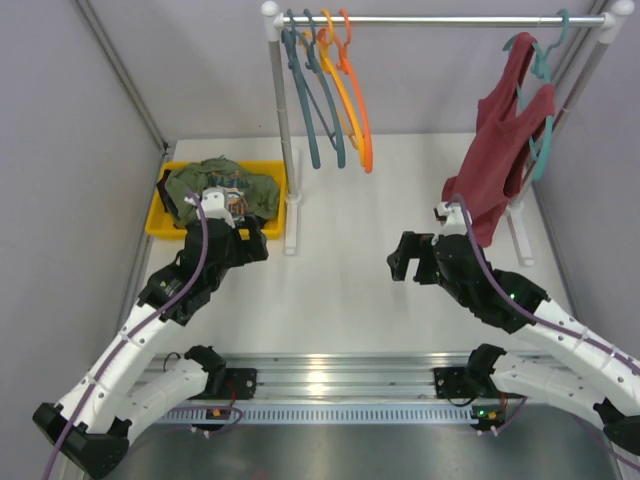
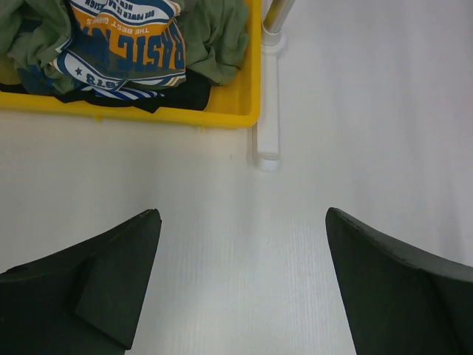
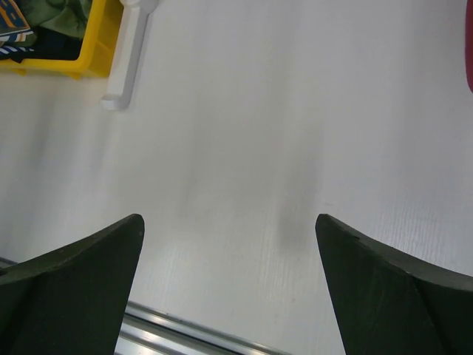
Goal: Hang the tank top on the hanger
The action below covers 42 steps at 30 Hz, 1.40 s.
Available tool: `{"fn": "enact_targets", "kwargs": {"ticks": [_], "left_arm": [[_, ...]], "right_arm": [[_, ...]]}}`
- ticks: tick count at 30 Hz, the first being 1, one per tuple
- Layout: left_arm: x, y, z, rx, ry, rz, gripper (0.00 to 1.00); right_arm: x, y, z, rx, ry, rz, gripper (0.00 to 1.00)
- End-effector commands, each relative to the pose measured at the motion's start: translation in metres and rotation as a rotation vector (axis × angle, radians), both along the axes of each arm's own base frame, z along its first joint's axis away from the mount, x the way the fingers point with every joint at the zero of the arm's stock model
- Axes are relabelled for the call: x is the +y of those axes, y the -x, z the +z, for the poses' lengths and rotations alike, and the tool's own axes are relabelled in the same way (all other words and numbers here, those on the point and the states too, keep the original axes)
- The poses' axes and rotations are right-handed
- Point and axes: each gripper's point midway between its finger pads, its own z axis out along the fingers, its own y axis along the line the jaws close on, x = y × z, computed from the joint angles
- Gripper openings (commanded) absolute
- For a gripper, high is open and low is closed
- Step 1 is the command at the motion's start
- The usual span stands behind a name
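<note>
At far left, tank top (image 1: 205, 182) lies crumpled in yellow bin (image 1: 157, 217); hanger (image 1: 362, 130) hangs bare on rail (image 1: 450, 19). Left gripper (image 2: 244, 288) and right gripper (image 3: 229, 285) both spread wide, holding nothing. Task not begun: pick-up and threading remain.

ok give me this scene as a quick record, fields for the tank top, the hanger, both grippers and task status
tank top: crumpled in the yellow bin, far left of the table, among other fabric
hanger: bare, on the rail, rightmost of four grouped hangers
left gripper: open, empty, just short of the bin
right gripper: open, empty, over bare table
dark red tank top: on a teal hanger, right end of rail
task status: nothing grasped yet
</note>
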Motion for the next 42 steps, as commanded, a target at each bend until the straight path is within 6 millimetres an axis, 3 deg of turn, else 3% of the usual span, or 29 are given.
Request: {"fn": "enact_targets", "kwargs": {"ticks": [1,8,13,15,20,22,25,28,31,34,37,42], "left_arm": [[0.005,-0.003,0.017,-0.043,0.022,0.037,0.98],[0.019,-0.008,0.019,-0.041,-0.020,0.117,0.98],[0.045,-0.019,0.025,-0.047,-0.109,0.276,0.98],[0.053,-0.034,0.016,-0.013,-0.141,0.314,0.98],[0.077,-0.090,-0.005,0.059,-0.031,0.363,0.95],[0.078,-0.115,-0.004,0.035,-0.022,0.354,0.91],[0.079,-0.137,0.000,0.024,-0.016,0.362,0.88],[0.084,-0.160,-0.019,0.077,-0.025,0.388,0.85],[0.081,-0.171,-0.022,0.068,-0.022,0.369,0.83],[0.085,-0.181,-0.040,0.102,-0.051,0.375,0.81],[0.088,-0.186,-0.056,0.137,-0.054,0.378,0.77],[0.086,-0.194,-0.067,0.135,-0.056,0.362,0.68]], "right_arm": [[0.002,-0.003,0.010,-0.020,-0.010,0.005,1.00],[0.002,-0.001,0.013,-0.023,-0.016,0.020,1.00],[0.008,0.002,0.013,-0.018,-0.023,0.059,1.00],[0.013,0.003,0.011,-0.006,-0.025,0.080,1.00],[0.021,0.008,0.007,0.021,-0.038,0.124,1.00],[0.022,0.010,0.007,0.024,-0.048,0.135,1.00],[0.021,0.012,0.008,0.024,-0.053,0.140,1.00],[0.018,0.014,0.010,0.017,-0.056,0.137,1.00],[0.016,0.016,0.013,0.006,-0.068,0.136,1.00],[0.015,0.017,0.013,0.002,-0.070,0.137,1.00],[0.015,0.017,0.013,0.001,-0.067,0.140,1.00],[0.016,0.017,0.013,0.002,-0.068,0.142,1.00]]}}
